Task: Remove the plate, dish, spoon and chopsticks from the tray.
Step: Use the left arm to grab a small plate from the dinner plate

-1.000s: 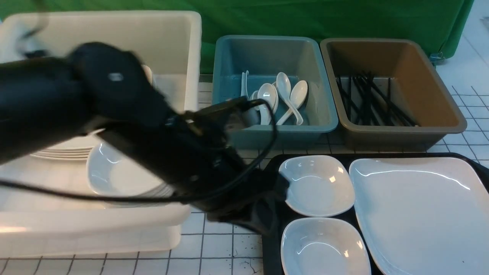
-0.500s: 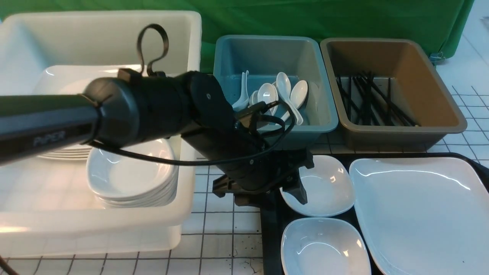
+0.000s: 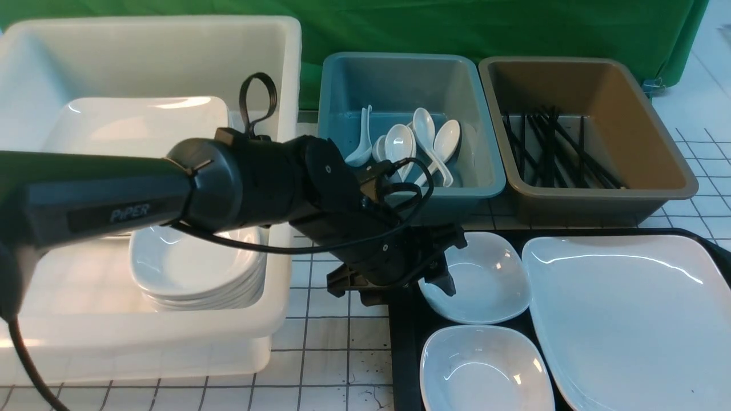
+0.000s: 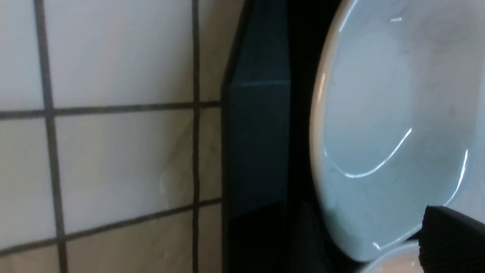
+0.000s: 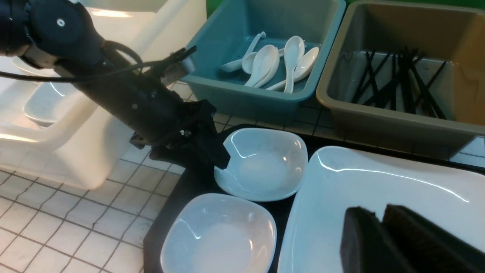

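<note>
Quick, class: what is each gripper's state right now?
Left gripper: jaws open at the rim of the far dish, holding nothing.
Right gripper: jaws nearly closed, empty, over the plate.

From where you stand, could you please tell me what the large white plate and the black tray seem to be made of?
The large white rounded-square plate: probably glazed ceramic or melamine, glossy, judging by its sharp light streaks. The big black rectangular tray: likely plastic, duller, its raised rim showing only a soft sheen.
</note>
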`<state>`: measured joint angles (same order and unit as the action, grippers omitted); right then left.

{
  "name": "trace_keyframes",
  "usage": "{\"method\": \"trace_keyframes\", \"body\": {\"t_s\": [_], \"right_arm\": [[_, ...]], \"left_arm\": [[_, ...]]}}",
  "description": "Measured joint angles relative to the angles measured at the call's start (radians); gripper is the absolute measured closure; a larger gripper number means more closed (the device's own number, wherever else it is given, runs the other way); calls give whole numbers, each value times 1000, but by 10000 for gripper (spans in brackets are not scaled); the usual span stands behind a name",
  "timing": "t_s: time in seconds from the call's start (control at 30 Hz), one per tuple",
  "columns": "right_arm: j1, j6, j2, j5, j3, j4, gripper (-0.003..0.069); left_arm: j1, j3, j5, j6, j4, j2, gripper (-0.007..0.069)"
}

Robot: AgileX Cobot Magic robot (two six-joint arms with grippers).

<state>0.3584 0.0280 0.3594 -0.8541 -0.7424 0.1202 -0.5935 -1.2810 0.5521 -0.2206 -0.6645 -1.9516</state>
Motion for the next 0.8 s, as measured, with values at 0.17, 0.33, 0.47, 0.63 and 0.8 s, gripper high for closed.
{"method": "trace_keyframes", "body": {"t_s": [0.17,0.33,0.47,0.63,0.8], "right_arm": [[0,0,0,0,0,0,561],[0,0,0,0,0,0,555],[0,0,0,0,0,0,555],[0,0,0,0,0,0,555],[0,0,0,0,0,0,555]], "left_arm": [[0,0,-23,-1,-30,-18,221],[-2,-1,-34,4,-75,-40,221],[-7,-5,-53,11,-99,-57,222],[-8,-8,-97,20,-117,-68,222],[-8,-8,-139,22,-116,-69,222]]}}
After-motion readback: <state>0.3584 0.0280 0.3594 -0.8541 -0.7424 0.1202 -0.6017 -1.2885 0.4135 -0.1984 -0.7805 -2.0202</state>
